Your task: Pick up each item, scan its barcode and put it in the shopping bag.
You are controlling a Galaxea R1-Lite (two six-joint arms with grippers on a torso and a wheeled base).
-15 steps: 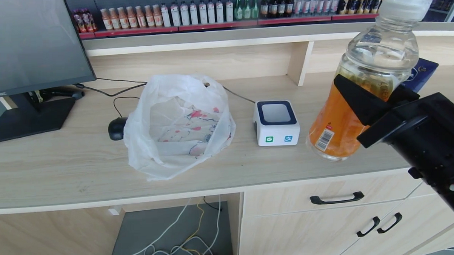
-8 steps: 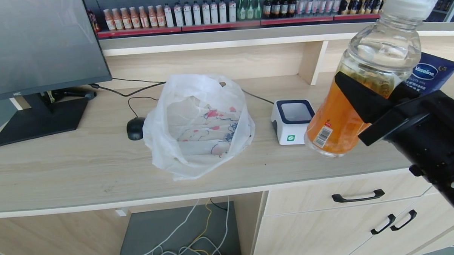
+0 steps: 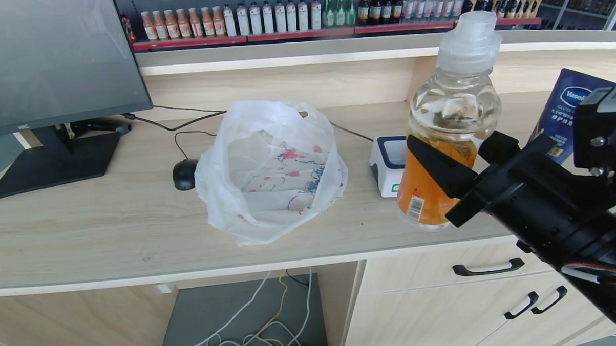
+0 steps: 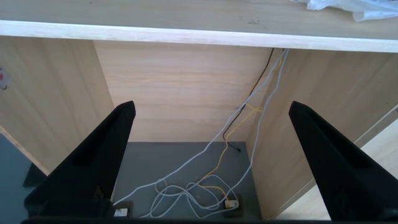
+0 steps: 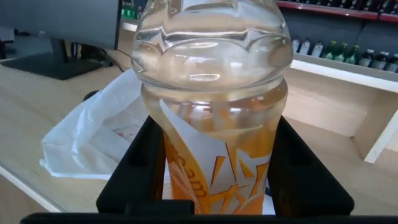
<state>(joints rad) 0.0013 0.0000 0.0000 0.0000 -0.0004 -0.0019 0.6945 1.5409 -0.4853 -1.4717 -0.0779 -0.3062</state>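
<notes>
My right gripper [image 3: 464, 162] is shut on an orange drink bottle [image 3: 445, 127] with a white cap, held upright just above the counter. Its barcode label faces the front, low on the bottle. The bottle stands in front of the white barcode scanner [image 3: 386, 166] and hides its right part. In the right wrist view the bottle [image 5: 214, 137] sits between the black fingers [image 5: 134, 168]. The white plastic shopping bag [image 3: 269, 166] lies open on the counter left of the scanner, also seen as the bag [image 5: 93, 137]. My left gripper [image 4: 211, 162] hangs open below the counter edge.
A blue tube [image 3: 562, 110] stands at the far right behind my right arm. A monitor [image 3: 53, 59] and a black mouse [image 3: 185, 173] sit at the left. Drawers with black handles [image 3: 488, 268] are under the counter; cables [image 4: 205, 193] lie on the floor.
The bottle in my right gripper has moved left and down, now covering part of the scanner. The head camera shifted between the first two frames. The bag has kept its place.
</notes>
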